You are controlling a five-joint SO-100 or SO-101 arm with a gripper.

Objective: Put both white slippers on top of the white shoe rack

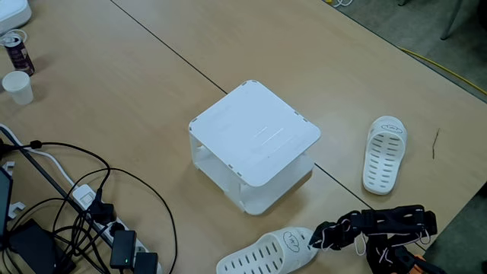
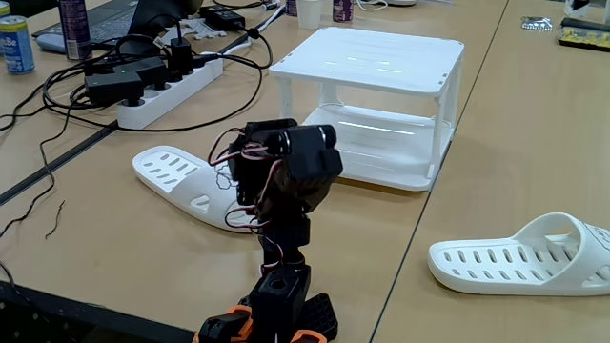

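Note:
The white shoe rack (image 1: 255, 137) stands mid-table, and its flat top (image 2: 372, 59) is bare. One white slipper (image 1: 384, 152) lies sole-up-slotted on the table to the rack's right, far from the arm; it lies at the lower right (image 2: 519, 265) in the other fixed view. The second white slipper (image 1: 262, 256) lies flat in front of the rack. My gripper (image 1: 313, 237) is at this slipper's strap end, its dark fingertips standing apart and open. In the other fixed view the arm (image 2: 286, 167) hides the toe end, and the heel part (image 2: 176, 173) and some of the strap show.
Black cables and a white power strip (image 1: 122, 243) crowd the left side, seen as the power strip (image 2: 167, 90) in the other view. A paper cup (image 1: 17, 86) and a can (image 1: 17, 52) stand far left. A table seam (image 1: 152, 38) runs diagonally behind the rack.

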